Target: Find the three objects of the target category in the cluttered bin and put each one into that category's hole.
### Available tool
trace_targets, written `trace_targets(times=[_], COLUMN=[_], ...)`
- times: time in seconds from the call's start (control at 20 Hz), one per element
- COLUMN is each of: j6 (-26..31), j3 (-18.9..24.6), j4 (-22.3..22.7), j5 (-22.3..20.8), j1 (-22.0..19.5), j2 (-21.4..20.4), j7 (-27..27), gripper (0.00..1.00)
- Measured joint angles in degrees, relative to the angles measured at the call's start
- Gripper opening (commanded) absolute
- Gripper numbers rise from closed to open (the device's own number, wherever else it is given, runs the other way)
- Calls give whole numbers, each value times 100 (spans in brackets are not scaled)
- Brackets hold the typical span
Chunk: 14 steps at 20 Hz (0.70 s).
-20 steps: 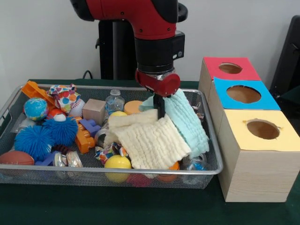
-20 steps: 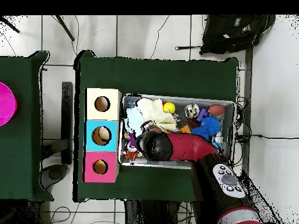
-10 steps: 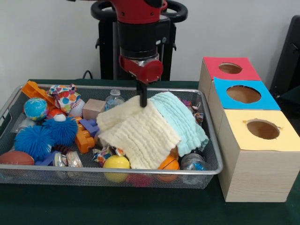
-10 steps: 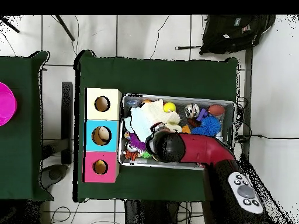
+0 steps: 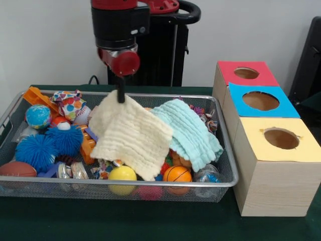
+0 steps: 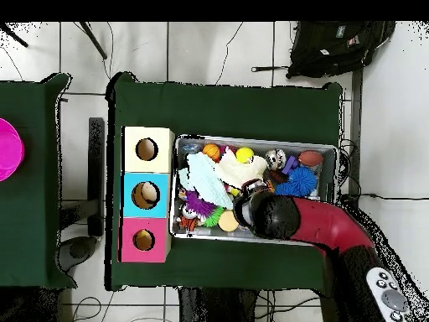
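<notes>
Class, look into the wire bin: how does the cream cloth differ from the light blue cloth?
The cream cloth is pale yellow-white; the light blue cloth is pale blue. The cream cloth is pinched at its top corner by the claw and hangs from it; the light blue cloth lies loose over the toys, free of the claw. The cream cloth partly overlaps the blue one's left edge. Both are soft, ribbed cloths in the bin.

Toys beneath the cream cloth [image 5: 132,133] and blue cloth [image 5: 190,131]; arm [image 5: 120,20] cut off above
</notes>
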Motion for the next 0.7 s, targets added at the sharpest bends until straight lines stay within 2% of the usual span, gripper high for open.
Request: trace_targets(times=[0.7], j6=[929], j3=[84], j4=[17], j5=[-95], j1=[-1038], j2=[-509], j7=[-84], gripper=[0])
